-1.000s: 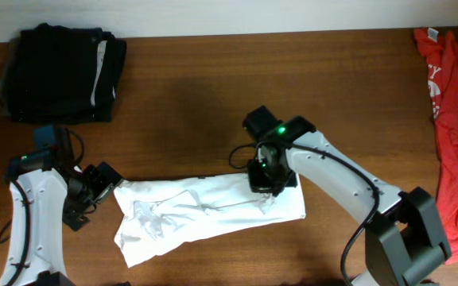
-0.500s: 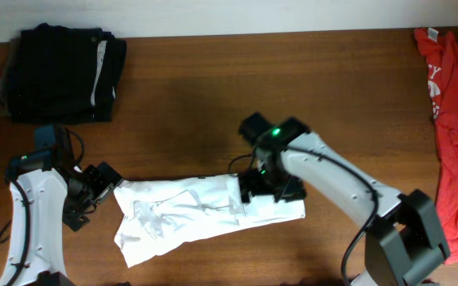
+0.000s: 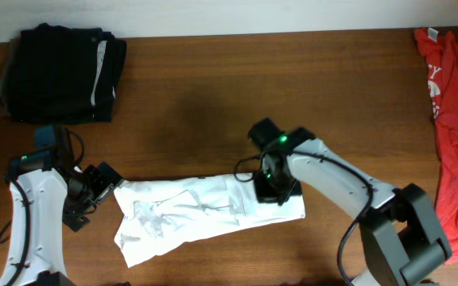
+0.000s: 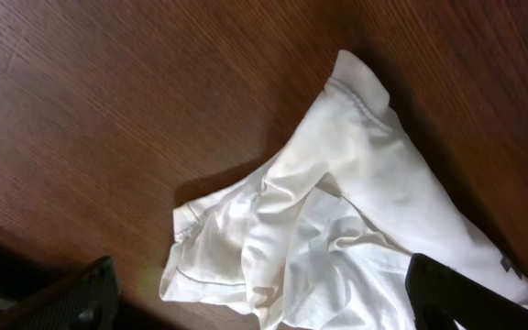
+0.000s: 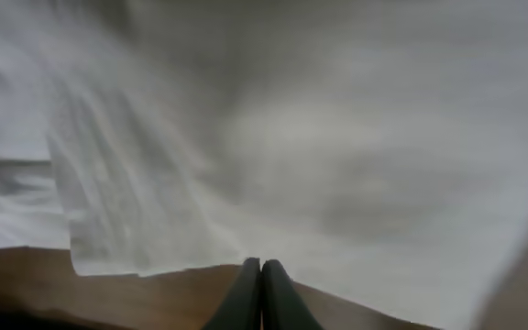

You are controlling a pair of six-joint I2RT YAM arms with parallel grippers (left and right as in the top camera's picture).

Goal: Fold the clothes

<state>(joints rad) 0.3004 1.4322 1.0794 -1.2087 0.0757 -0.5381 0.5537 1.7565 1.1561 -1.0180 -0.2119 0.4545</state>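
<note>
White T-shirt (image 3: 205, 210) lies nearest me on the brown wooden tabletop (image 3: 213, 103), bunched into a long crumpled band that runs left to right, with its left end sagging nearer than its right. At that left end I see my left fingers (image 4: 466, 293) spread wide, one on each side of the rumpled hem and sleeve, hovering just beside the cloth and holding nothing. On the right part of the band my right fingers (image 5: 278, 298) are pressed flat against each other, with their tips at a folded edge of the fabric. From the wrist view I cannot tell whether any cloth is caught between them. In the overhead view that arm reaches in from the near right and sits on top of the shirt. At the far left corner a pile of folded black garments (image 3: 62, 71) rests well apart from the shirt. Along the right edge, running from the far side towards me, lies a red T-shirt (image 3: 456, 135) with white print.
</note>
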